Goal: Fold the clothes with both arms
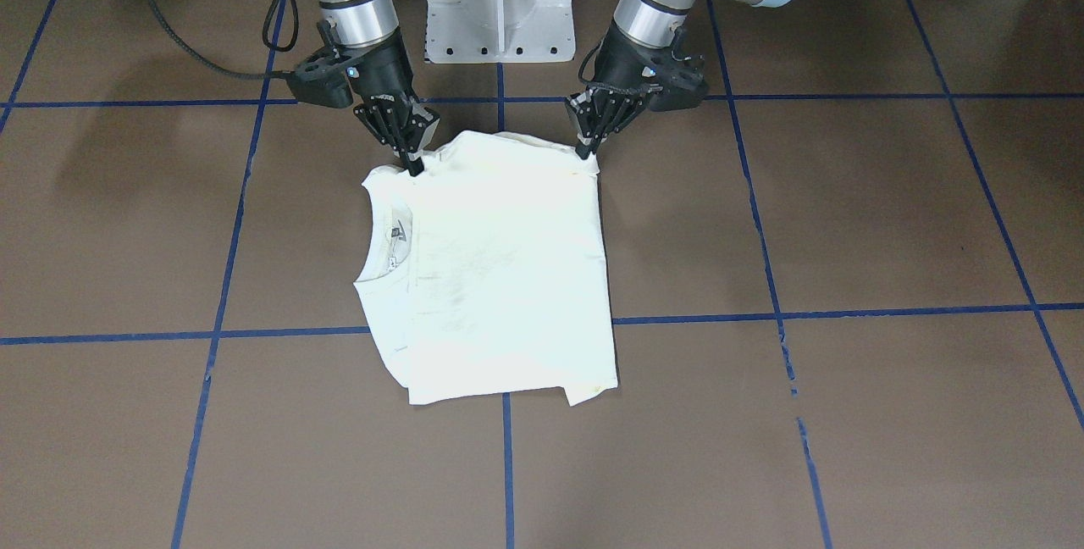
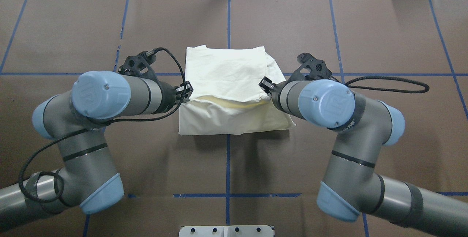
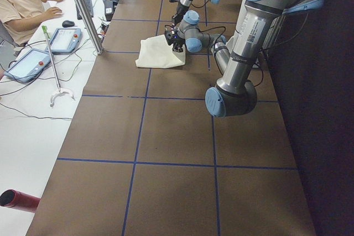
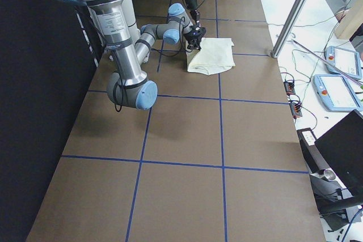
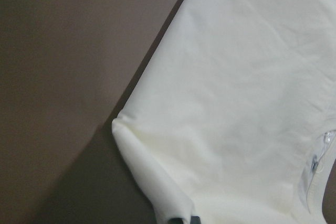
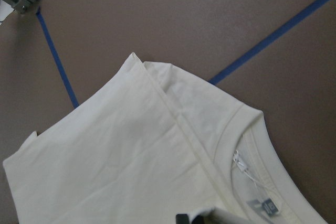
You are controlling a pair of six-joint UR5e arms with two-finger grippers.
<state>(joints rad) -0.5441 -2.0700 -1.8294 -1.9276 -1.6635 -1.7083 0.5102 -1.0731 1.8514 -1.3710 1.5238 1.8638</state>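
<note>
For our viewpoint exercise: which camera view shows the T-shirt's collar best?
The exterior front-facing view: the whole collar curves in plain sight on the folded T-shirt. The right wrist-mounted view shows it closer but cut off; the left wrist-mounted catches a sliver; overhead and side views do not show it clearly.

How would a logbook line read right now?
T-shirt: folded, edge lifted | left hand: pinching corner | right hand: pinching collar-side corner

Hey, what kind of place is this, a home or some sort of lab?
Most likely a robotics lab or test cell, not a home. The left arm and right arm work a T-shirt on a brown table gridded with blue tape, and a person alongside has control pendants at hand.
</note>
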